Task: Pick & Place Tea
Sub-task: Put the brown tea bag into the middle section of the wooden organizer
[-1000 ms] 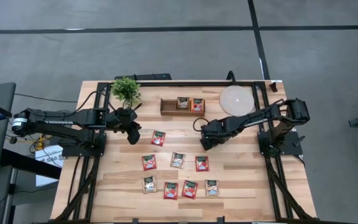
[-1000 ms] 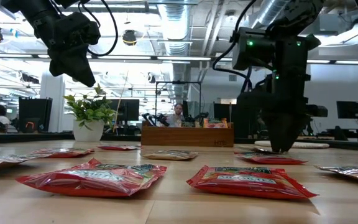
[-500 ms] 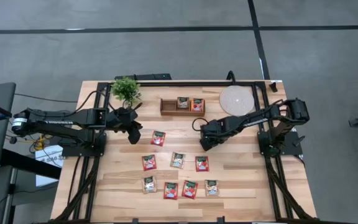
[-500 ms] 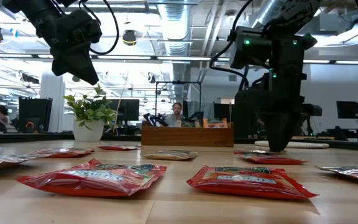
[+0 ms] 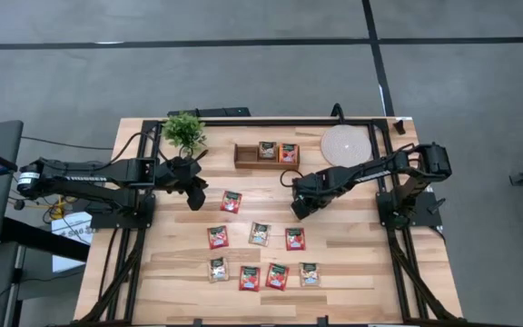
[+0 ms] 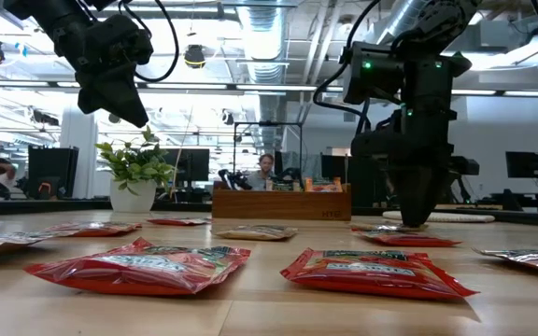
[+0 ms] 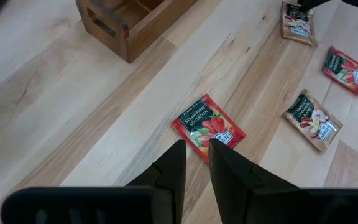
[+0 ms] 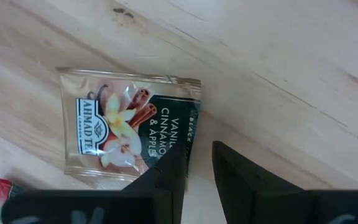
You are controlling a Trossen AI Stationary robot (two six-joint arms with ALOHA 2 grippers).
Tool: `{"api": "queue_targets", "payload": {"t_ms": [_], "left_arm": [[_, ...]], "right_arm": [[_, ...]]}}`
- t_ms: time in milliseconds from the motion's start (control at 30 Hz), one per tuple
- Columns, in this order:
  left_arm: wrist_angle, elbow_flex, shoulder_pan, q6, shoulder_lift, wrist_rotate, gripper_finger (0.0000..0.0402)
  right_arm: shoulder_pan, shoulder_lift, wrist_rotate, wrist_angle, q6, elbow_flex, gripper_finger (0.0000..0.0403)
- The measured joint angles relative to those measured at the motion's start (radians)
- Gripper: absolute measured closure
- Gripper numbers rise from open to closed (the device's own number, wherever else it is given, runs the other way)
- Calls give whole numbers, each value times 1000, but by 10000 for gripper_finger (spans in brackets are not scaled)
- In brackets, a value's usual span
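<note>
Several tea sachets lie flat on the wooden table, among them a red one (image 5: pixel 231 202), a beige one (image 5: pixel 260 233) and a red one (image 5: pixel 295 239). My right gripper (image 5: pixel 298 211) points straight down with its tips low by the table (image 6: pixel 417 222). In its wrist view the fingers (image 8: pixel 201 149) stand narrowly open at the label edge of a beige sachet (image 8: pixel 126 134), with bare wood between them. My left gripper (image 5: pixel 194 198) hangs high (image 6: pixel 136 119), slanting down toward the red sachet (image 7: pixel 207 127), narrowly open and holding nothing. My right gripper comes from above, pointing down. One finger (image 8: pixel 174 163) overlaps the corner of the beige sachet's dark label (image 8: pixel 185 127) in the wrist view. I cannot tell whether it touches the sachet. The sachet lies flat on the table.
A wooden box (image 5: pixel 243 156) at the far middle holds two sachets. A small potted plant (image 5: pixel 184 132) stands at the far left and a round pale disc (image 5: pixel 346 145) at the far right. Another row of sachets (image 5: pixel 263 275) lies near the front edge.
My right gripper has rolled a little about its own downward line while staying over the same spot. The sachets lie where they were.
</note>
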Motion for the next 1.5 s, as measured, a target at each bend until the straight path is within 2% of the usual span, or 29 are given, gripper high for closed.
{"api": "queue_targets", "payload": {"t_ms": [333,500,633,833,1500], "left_arm": [[0,0,0,0,0,0,342],[0,0,0,0,0,0,342],[0,0,0,0,0,0,342],[1,0,0,0,0,0,342],[1,0,0,1,0,0,342]], "right_arm": [[-1,-1,-2,-2,-18,5,331],[-1,-1,-9,-17,-65,63,331],[-8,-2,5,-66,-109,109,331],[-25,-2,8,-175,-123,109,331],[-9,-2,10,-72,-160,86,331]]}}
